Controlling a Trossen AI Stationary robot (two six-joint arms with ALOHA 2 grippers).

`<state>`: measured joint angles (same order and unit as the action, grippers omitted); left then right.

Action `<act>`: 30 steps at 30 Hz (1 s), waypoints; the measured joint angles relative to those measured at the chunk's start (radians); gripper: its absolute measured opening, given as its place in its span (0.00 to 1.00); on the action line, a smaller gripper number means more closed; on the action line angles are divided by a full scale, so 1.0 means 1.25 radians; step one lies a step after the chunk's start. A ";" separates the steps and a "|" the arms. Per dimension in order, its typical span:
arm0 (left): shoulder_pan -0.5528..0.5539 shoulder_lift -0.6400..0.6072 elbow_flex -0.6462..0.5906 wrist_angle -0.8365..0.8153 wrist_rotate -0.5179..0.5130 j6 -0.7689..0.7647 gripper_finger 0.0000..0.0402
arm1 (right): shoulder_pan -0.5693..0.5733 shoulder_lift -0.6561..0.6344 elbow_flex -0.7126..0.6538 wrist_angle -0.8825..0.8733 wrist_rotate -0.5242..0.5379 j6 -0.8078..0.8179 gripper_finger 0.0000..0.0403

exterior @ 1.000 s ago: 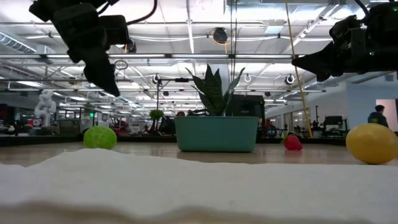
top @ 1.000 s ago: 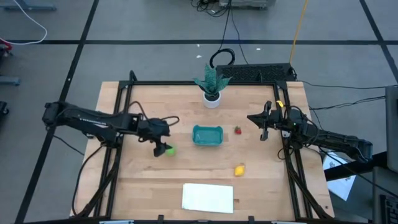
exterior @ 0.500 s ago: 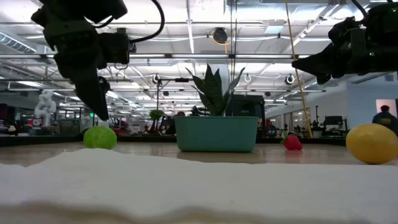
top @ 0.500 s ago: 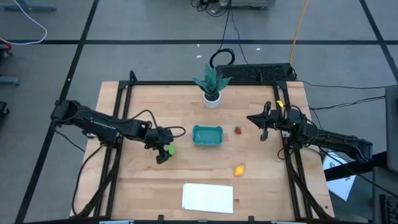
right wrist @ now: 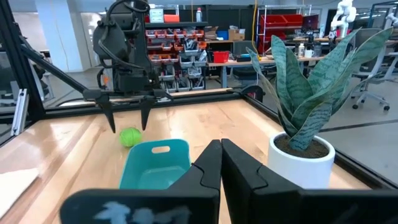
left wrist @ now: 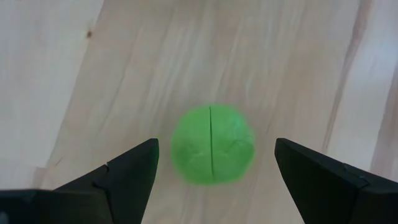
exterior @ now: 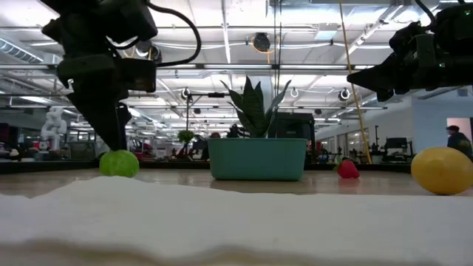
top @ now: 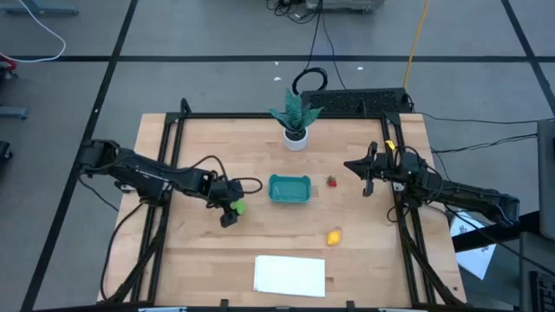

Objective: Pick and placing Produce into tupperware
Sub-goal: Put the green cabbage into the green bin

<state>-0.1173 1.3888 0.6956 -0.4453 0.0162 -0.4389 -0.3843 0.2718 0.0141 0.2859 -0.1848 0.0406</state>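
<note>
The left gripper (top: 231, 213) hangs over the left half of the worktop (top: 208, 251), its two fingers (left wrist: 127, 174) spread wide and pointing down on either side of the round lime-green fruit (top: 236, 208). In the left wrist view the lime-green fruit (left wrist: 212, 144) lies on the wood in the gap between the fingers, with bare wood showing on both sides of it, so nothing is gripped. The low view shows the fingertips down at the level of the fruit's top.

The teal tupperware (top: 289, 188) sits near the middle of the worktop, just right of the green fruit, and nothing shows inside it. The tiny red fruit (top: 330, 182) lies just beside its right side. The yellow fruit (top: 333, 236) lies farther toward the front edge, right of centre.

The right gripper (top: 352, 165) waits above the right side of the worktop, its fingers pressed together and holding nothing, pointing toward the red fruit.
</note>
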 joint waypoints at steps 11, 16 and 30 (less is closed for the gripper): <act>0.000 0.000 0.000 0.000 -0.034 0.000 0.82 | 0.000 0.000 0.000 0.000 0.000 0.000 0.00; 0.000 0.000 0.000 0.001 -0.016 -0.001 0.82 | 0.000 0.000 0.000 0.000 0.000 0.000 0.00; -0.001 0.066 0.000 0.032 -0.014 0.016 0.82 | 0.000 0.000 0.000 0.000 0.000 0.000 0.00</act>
<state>-0.1184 1.4711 0.6952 -0.4048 -0.0010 -0.4189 -0.3843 0.2718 0.0139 0.2855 -0.1848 0.0410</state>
